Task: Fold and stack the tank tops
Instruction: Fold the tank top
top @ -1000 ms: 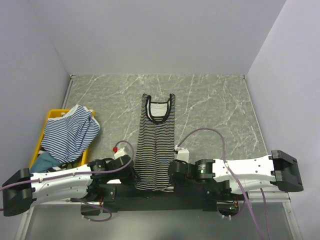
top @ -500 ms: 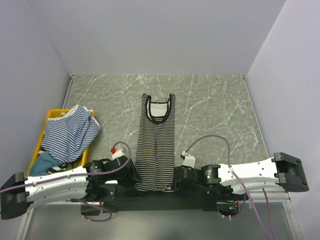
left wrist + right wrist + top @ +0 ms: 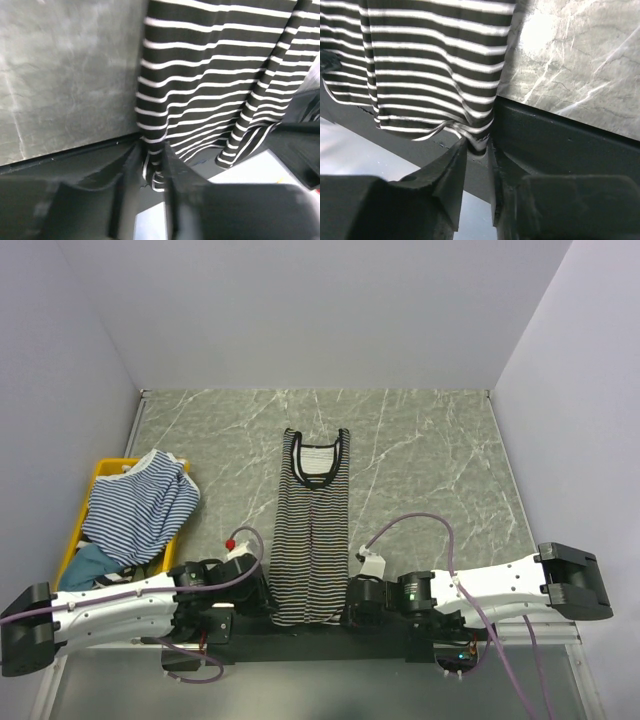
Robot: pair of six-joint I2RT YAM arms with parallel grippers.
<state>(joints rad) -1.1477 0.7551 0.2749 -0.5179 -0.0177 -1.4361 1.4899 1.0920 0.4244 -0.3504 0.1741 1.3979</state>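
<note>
My left end effector (image 3: 150,172) has its two fingers pressed close on the bottom left corner of the black-and-white tank top (image 3: 312,530). My right end effector (image 3: 476,150) pinches the bottom right corner the same way. In both wrist views the striped cloth sits right between the fingers.

The top lies long and flat down the middle of the tabletop (image 3: 420,450). Its neck points away from me. Its hem (image 3: 200,150) hangs a little over the near edge, onto the black strip (image 3: 560,145) there.

I think the job now is to fold the bottom up toward the neck. To do it well, I should lift both corners together and at the same height. I should keep the hem straight but not tug it wide. Then I carry it up, line it up with the sides, lay it down softly, and only then let go.

The blue-and-white tank top (image 3: 140,505) waits in a heap in the yellow bin (image 3: 100,467) on my left.

I see no words, tags or brand names that I can read.
</note>
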